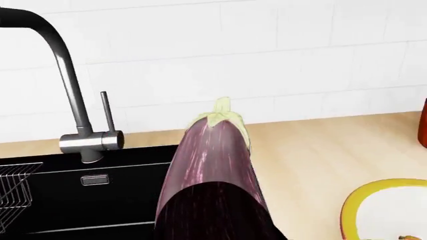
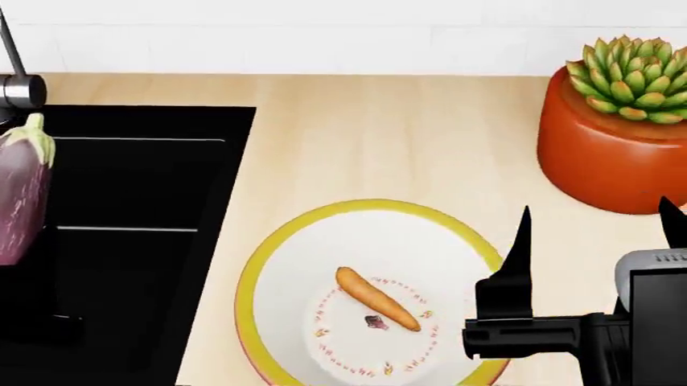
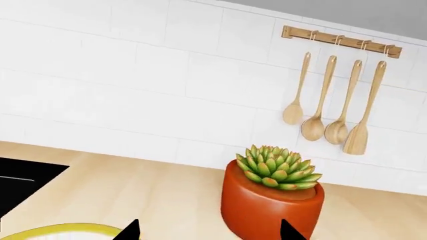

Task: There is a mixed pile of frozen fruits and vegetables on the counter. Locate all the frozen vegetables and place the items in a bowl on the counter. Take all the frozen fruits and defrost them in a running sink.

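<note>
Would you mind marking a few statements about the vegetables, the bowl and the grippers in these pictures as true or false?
1. The carrot lies inside the bowl. True.
2. The eggplant rests in the bowl beside the carrot. False: it is held up over the sink, at the head view's left edge.
3. The right gripper is shut on the carrot. False: its fingers stand apart and hold nothing.
4. A plant pot with a green succulent stands on the counter behind the bowl. True.
5. Wooden utensils hang on the tiled wall. True.
</note>
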